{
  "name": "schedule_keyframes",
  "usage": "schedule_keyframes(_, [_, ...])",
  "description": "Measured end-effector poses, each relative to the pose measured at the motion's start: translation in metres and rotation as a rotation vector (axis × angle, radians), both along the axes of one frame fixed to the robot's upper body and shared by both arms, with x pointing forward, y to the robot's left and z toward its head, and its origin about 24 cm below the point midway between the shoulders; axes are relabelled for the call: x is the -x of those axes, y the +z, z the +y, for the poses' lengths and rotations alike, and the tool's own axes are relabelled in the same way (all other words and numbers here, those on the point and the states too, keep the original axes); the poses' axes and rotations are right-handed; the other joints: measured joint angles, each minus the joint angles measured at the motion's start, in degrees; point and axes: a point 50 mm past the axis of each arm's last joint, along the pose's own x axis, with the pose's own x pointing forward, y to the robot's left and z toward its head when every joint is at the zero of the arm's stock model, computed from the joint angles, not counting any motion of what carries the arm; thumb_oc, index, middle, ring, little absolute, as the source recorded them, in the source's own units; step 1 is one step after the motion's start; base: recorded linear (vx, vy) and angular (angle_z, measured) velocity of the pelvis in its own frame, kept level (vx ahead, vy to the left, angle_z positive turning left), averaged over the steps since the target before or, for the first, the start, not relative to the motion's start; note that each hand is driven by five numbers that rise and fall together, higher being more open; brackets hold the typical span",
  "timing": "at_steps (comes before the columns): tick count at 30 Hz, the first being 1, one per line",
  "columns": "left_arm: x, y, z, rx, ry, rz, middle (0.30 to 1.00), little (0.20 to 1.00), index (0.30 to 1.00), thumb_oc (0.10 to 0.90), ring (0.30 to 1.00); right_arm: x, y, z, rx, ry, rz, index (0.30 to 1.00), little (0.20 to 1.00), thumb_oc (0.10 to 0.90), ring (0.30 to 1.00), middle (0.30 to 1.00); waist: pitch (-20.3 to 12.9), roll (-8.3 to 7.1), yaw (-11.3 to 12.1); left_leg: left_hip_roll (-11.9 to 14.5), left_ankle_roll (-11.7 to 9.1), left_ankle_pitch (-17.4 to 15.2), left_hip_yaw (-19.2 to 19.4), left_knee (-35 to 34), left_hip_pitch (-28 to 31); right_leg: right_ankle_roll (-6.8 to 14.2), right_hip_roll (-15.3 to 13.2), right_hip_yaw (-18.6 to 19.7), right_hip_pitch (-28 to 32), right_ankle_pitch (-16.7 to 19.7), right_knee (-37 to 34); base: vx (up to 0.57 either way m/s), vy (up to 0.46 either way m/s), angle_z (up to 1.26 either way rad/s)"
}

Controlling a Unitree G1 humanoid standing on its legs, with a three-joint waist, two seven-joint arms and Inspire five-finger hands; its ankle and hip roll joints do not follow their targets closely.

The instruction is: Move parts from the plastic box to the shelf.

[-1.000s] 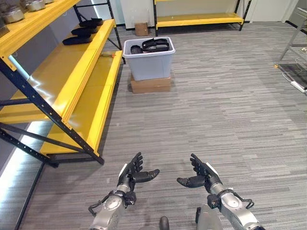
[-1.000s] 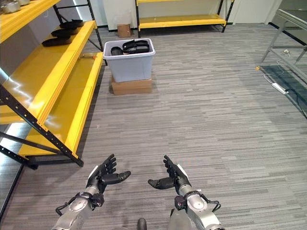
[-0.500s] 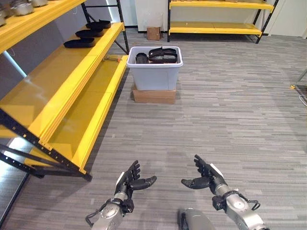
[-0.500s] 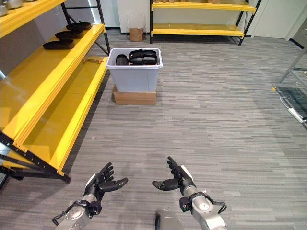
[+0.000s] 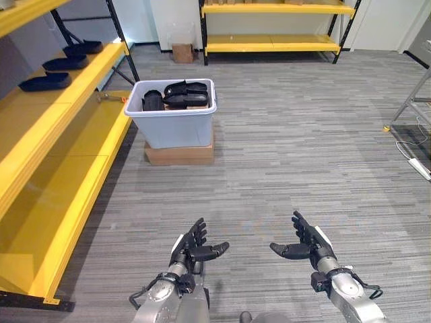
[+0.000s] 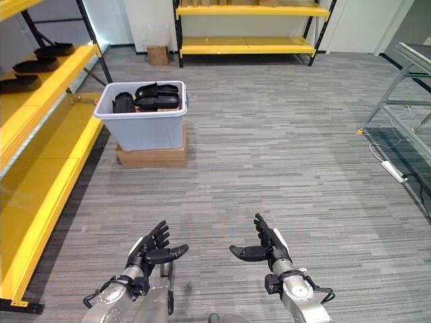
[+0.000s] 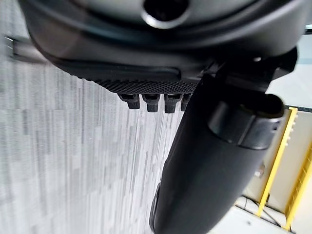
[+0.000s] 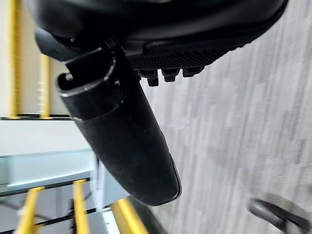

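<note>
A pale grey plastic box stands on a flat cardboard carton on the floor, ahead and to the left. Several black parts lie piled inside it. Three more black parts rest on the middle level of the yellow shelf at the left. My left hand and right hand hang low in front of me, well short of the box, palms facing each other. Both are open and hold nothing, with fingers straight and thumbs pointing inward.
A second yellow rack lines the back wall, with a small cardboard box on the floor beside it. A metal frame and a white power strip sit at the right edge. Grey striped floor lies between me and the box.
The whole view has swung left to right and drawn nearer: the camera moved, so the box sits closer and the shelf slid towards the left edge. Both hands kept their open pose.
</note>
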Motion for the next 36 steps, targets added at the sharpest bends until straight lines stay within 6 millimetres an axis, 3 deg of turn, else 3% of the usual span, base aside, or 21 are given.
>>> schedule_keyframes(2, [0.006, -0.002, 0.003, 0.0, 0.016, 0.01, 1.0, 1.0, 1.0, 0.9, 1.0, 0.004, -0.002, 0.007, -0.022, 0.021, 0.003, 1.0, 1.0, 0.9, 1.0, 1.0, -1.14, 0.25, 0.67, -3.56, 1.97, 1.6, 0.21, -1.23, 5.73, 0.69, 0.08, 0.22, 3.57, -0.4, -2.81, 0.28, 0.161, -0.36])
schedule_keyframes(4, [0.006, -0.002, 0.002, 0.002, 0.011, 0.008, 1.0, 1.0, 1.0, 0.9, 1.0, 0.004, -0.002, 0.009, -0.028, 0.031, 0.006, 1.0, 1.0, 0.9, 1.0, 1.0, -1.96, 1.82, 0.37, -4.28, 6.4, 6.52, 1.37, -2.88, 9.73, 2.21, 1.05, 0.08, 4.98, -1.5, -2.76, 0.4, 0.238, 0.07])
schedule_keyframes(5, [0.003, 0.001, 0.008, -0.026, -0.004, 0.002, 1.0, 1.0, 1.0, 0.9, 1.0, 0.005, -0.007, 0.02, -0.07, 0.024, 0.022, 1.0, 1.0, 0.9, 1.0, 1.0, -2.35, -0.6, -0.27, -5.28, 5.09, 6.1, 2.61, -4.36, 11.87, 4.34, -0.38, 0.12, 5.84, -3.57, -0.62, 0.32, 0.216, 0.2])
schedule_keyframes(6, [0.002, 0.002, 0.011, -0.036, -0.003, -0.004, 1.0, 1.0, 1.0, 0.9, 1.0, 0.003, -0.007, 0.026, -0.089, 0.041, 0.019, 1.0, 1.0, 0.9, 1.0, 1.0, -2.59, -1.53, -0.09, -5.96, 5.94, 5.45, 3.56, -4.19, 12.66, 5.88, -1.32, 0.14, 4.5, -3.54, 3.26, 0.41, 0.276, -0.02])
schedule_keyframes(7, [0.001, 0.005, 0.013, -0.04, 0.004, -0.015, 1.0, 1.0, 1.0, 0.9, 1.0, 0.0, -0.003, 0.032, -0.099, 0.073, 0.003, 1.0, 1.0, 0.9, 1.0, 1.0, -2.75, -1.63, 0.28, -6.05, 7.05, 4.73, 3.92, -4.24, 13.33, 6.73, -3.08, -0.14, 2.16, -6.09, 8.85, 0.27, 0.196, -0.36])
schedule_keyframes(8, [0.0, 0.005, 0.015, -0.04, 0.012, -0.017, 1.0, 1.0, 1.0, 0.9, 1.0, -0.004, 0.0, 0.034, -0.102, 0.085, -0.013, 1.0, 1.0, 0.9, 1.0, 1.0, -2.88, -1.64, 0.46, -6.48, 7.33, 4.31, 3.96, -4.09, 13.44, 6.85, -4.75, -0.07, 1.49, -6.88, 8.91, 0.25, 0.19, -0.5])
schedule_keyframes(9, [-0.003, 0.009, 0.016, -0.047, 0.009, -0.033, 1.0, 1.0, 1.0, 0.9, 1.0, -0.012, 0.009, 0.038, -0.113, 0.102, -0.057, 1.0, 1.0, 0.9, 1.0, 1.0, -3.26, -2.37, 0.8, -8.39, 7.28, 2.59, 5.47, -2.81, 12.71, 8.79, -9.5, 0.65, 1.85, -4.06, 2.97, 0.16, 0.127, -0.14])
schedule_keyframes(10, [-0.007, 0.012, 0.016, -0.052, 0.0, -0.046, 1.0, 1.0, 1.0, 0.9, 1.0, -0.013, 0.012, 0.039, -0.118, 0.102, -0.072, 1.0, 1.0, 0.9, 1.0, 1.0, -3.46, -2.67, 0.18, -9.03, 6.63, 1.59, 5.65, -2.23, 12.31, 8.85, -9.58, 0.75, 3.23, -4.47, 1.96, 0.2, 0.202, 0.05])
schedule_keyframes(12, [-0.015, 0.017, 0.015, -0.053, -0.004, -0.072, 1.0, 1.0, 1.0, 0.9, 1.0, -0.017, 0.014, 0.039, -0.111, 0.103, -0.084, 1.0, 1.0, 0.9, 1.0, 1.0, -3.31, -2.24, 0.33, -9.51, 5.93, -1.13, 5.9, -2.21, 12.78, 8.97, -9.4, -0.04, -1.38, -4.72, 11.78, 0.2, 0.253, 0.23])
schedule_keyframes(13, [-0.014, 0.016, 0.016, -0.058, -0.007, -0.067, 1.0, 1.0, 1.0, 0.9, 1.0, -0.012, 0.01, 0.041, -0.114, 0.102, -0.069, 1.0, 1.0, 0.9, 1.0, 1.0, -3.27, -2.63, -0.3, -9.79, 5.58, -1.35, 4.72, -2.59, 14.57, 9.03, -10.37, -0.22, -5.32, -2.8, 22.53, 0.18, 0.241, 0.25])
schedule_keyframes(15, [-0.009, 0.013, 0.017, -0.067, -0.015, -0.049, 1.0, 1.0, 1.0, 0.9, 1.0, -0.005, 0.005, 0.04, -0.111, 0.099, -0.043, 1.0, 1.0, 0.9, 1.0, 1.0, -3.25, -2.53, -0.29, -9.91, 5.85, -1.83, 3.9, -3.41, 17.52, 8.37, -10.99, -0.62, -8.29, 1.19, 32.43, 0.17, 0.183, 0.26])
schedule_keyframes(16, [-0.007, 0.013, 0.019, -0.073, -0.011, -0.046, 1.0, 1.0, 1.0, 0.9, 1.0, -0.003, 0.003, 0.04, -0.111, 0.097, -0.037, 1.0, 1.0, 0.9, 1.0, 1.0, -3.14, -2.66, -0.13, -10.53, 7.01, -3.03, 4.02, -2.88, 18.42, 8.42, -12.37, -0.65, -9.68, 1.24, 35.23, 0.34, 0.192, 0.11])
schedule_keyframes(17, [-0.007, 0.013, 0.023, -0.083, 0.004, -0.043, 1.0, 1.0, 1.0, 0.9, 1.0, -0.005, 0.004, 0.041, -0.108, 0.101, -0.043, 1.0, 1.0, 0.9, 1.0, 1.0, -2.14, -1.72, -0.23, -11.26, 9.15, -5.43, 2.82, -1.98, 19.29, 8.62, -14.06, -1.68, -12.92, 1.17, 36.84, 0.41, 0.217, 0.1])
schedule_keyframes(18, [-0.006, 0.012, 0.022, -0.084, 0.007, -0.04, 1.0, 1.0, 1.0, 0.9, 1.0, -0.004, 0.004, 0.04, -0.107, 0.1, -0.039, 1.0, 1.0, 0.9, 1.0, 1.0, -1.22, -0.09, -0.8, -10.54, 9.33, -5.75, 1.76, -2.09, 20.22, 8.47, -12.05, -1.74, -15.53, 0.41, 37.06, 0.35, 0.116, 0.17])
schedule_keyframes(20, [-0.009, 0.015, 0.022, -0.09, -0.001, -0.051, 1.0, 1.0, 1.0, 0.9, 1.0, 0.002, 0.001, 0.039, -0.107, 0.098, -0.022, 1.0, 1.0, 0.9, 1.0, 1.0, 0.18, 1.58, -2.22, -9.61, 9.16, -5.69, -0.82, -2.49, 21.66, 8.54, -9.48, -2.29, -19.06, -0.56, 32.58, 0.25, 0.024, 0.57])
schedule_keyframes(23, [-0.009, 0.015, 0.022, -0.087, 0.004, -0.054, 1.0, 1.0, 1.0, 0.9, 1.0, 0.009, -0.004, 0.037, -0.107, 0.091, 0.004, 1.0, 1.0, 0.9, 1.0, 1.0, 0.63, 0.0, -2.41, -10.78, 8.66, -6.85, -1.92, -2.09, 23.12, 8.32, -9.96, -2.97, -21.46, 0.04, 20.56, 0.24, -0.023, 0.49])
schedule_keyframes(27, [-0.003, 0.008, 0.023, -0.087, 0.009, -0.022, 1.0, 1.0, 1.0, 0.9, 1.0, 0.009, -0.004, 0.037, -0.106, 0.093, 0.004, 1.0, 1.0, 0.9, 1.0, 1.0, 0.88, -1.28, -3.11, -11.49, 7.74, -8.99, -4.65, -1.89, 24.83, 8.54, -9.11, -3.49, -22.16, 7.48, 3.04, 0.25, -0.052, 0.32])
schedule_keyframes(30, [0.003, 0.004, 0.022, -0.083, 0.004, -0.002, 1.0, 1.0, 1.0, 0.9, 1.0, 0.012, -0.006, 0.034, -0.103, 0.088, 0.015, 1.0, 1.0, 0.9, 1.0, 1.0, 0.86, -2.19, -3.92, -11.32, 5.39, -12.61, -7.88, -1.14, 26.33, 8.78, -10.11, -6.67, -16.77, 11.95, -6.06, 0.32, -0.119, 0.4])
schedule_keyframes(32, [0.005, 0.003, 0.019, -0.075, -0.003, 0.002, 1.0, 1.0, 1.0, 0.9, 1.0, 0.016, -0.01, 0.032, -0.099, 0.081, 0.038, 1.0, 1.0, 0.9, 1.0, 1.0, 0.69, -2.39, -4.56, -10.83, 4.18, -13.93, -9.02, -0.61, 27.81, 8.0, -9.71, -7.23, -14.46, 15.36, -7.29, 0.2, -0.093, 0.52])
schedule_keyframes(33, [0.006, 0.002, 0.016, -0.063, -0.018, 0.001, 1.0, 1.0, 1.0, 0.9, 1.0, 0.018, -0.011, 0.029, -0.087, 0.084, 0.05, 1.0, 1.0, 0.9, 1.0, 1.0, 0.25, -1.47, -4.77, -8.56, 1.99, -15.66, -9.7, -0.32, 29.66, 5.87, -7.64, -8.18, -13.29, 16.11, -6.16, 0.23, -0.121, 0.24])
schedule_keyframes(36, [0.001, 0.008, 0.015, -0.058, -0.021, -0.026, 1.0, 1.0, 1.0, 0.9, 1.0, 0.01, -0.004, 0.025, -0.08, 0.081, 0.014, 1.0, 1.0, 0.9, 1.0, 1.0, -0.69, -0.42, -4.95, -5.16, -0.98, -17.48, -7.83, 1.44, 30.21, 1.52, -4.32, -9.59, -12.16, 15.25, -5.78, 0.2, -0.125, 0.04])
